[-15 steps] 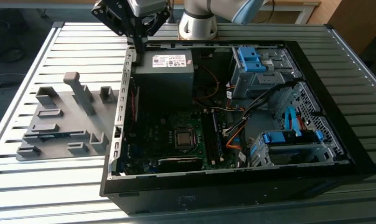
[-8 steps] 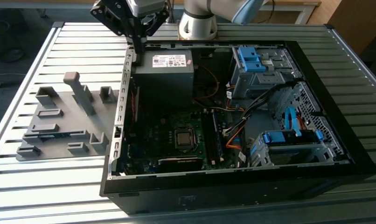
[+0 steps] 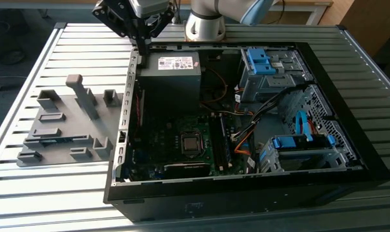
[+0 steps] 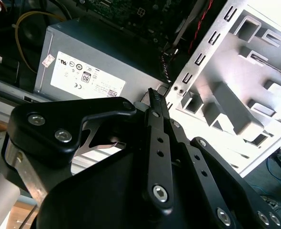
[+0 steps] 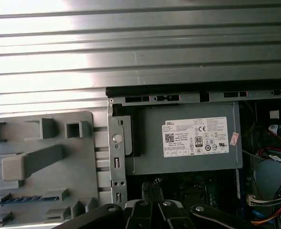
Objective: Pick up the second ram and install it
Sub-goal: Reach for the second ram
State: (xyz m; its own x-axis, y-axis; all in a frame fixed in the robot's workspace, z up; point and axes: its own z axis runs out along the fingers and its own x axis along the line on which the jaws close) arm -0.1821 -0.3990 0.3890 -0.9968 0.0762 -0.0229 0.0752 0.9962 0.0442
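Hovering over the case wall (image 3: pixel 131 82) beside the power supply (image 3: pixel 172 72), the gripper (image 3: pixel 144 50) was pinched narrow, seemingly empty. The second ram (image 5: pixel 16 200) lay well away from the power supply, in the grey holder (image 5: pixel 83 143). Arriving pinched, the gripper could strike the stick instead of straddling it.

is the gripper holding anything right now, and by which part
Nothing: the gripper is shut and empty; the second ram lies in the grey holder.

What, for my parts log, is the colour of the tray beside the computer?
The tray is grey, clearest in the exterior view.
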